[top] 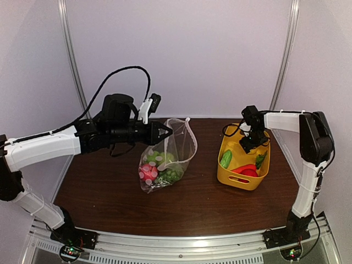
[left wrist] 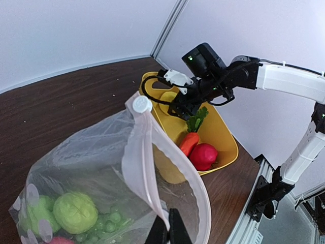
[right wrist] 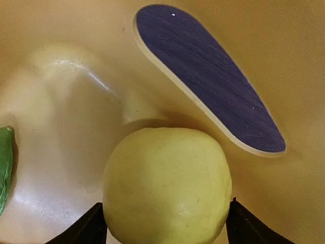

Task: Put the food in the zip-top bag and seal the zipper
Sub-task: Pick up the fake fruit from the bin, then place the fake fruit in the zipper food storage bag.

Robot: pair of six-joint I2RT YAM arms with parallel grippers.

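Food is seen divided between two containers on the dark wooden worktop (top: 110,192). The zip-top bag (top: 184,140) is held upright left of centre with its mouth gaping. The left pincer (left wrist: 170,229) is closed together on the rim, and the zipper (left wrist: 144,168) strip is pinched between its tips. Inside the bag, green apples (left wrist: 75,211), green grapes (left wrist: 109,221) and a red apple (top: 147,171) are gathered at the bottom, which is rested on the worktop. Well apart to the right a yellow handled basket (top: 237,180) is placed, and the right pincer (right wrist: 165,226) is positioned inside its far end. There the yellow lemon (right wrist: 167,173) is positioned between the two closing fingers, one on each side, near the basket wall below the handle slot (right wrist: 208,76). A green cucumber (top: 226,159) is laid along the basket's left side. An orange-red carrot (left wrist: 188,143) with green leaves and a red pepper (left wrist: 203,155) are found touching each other at the near end.
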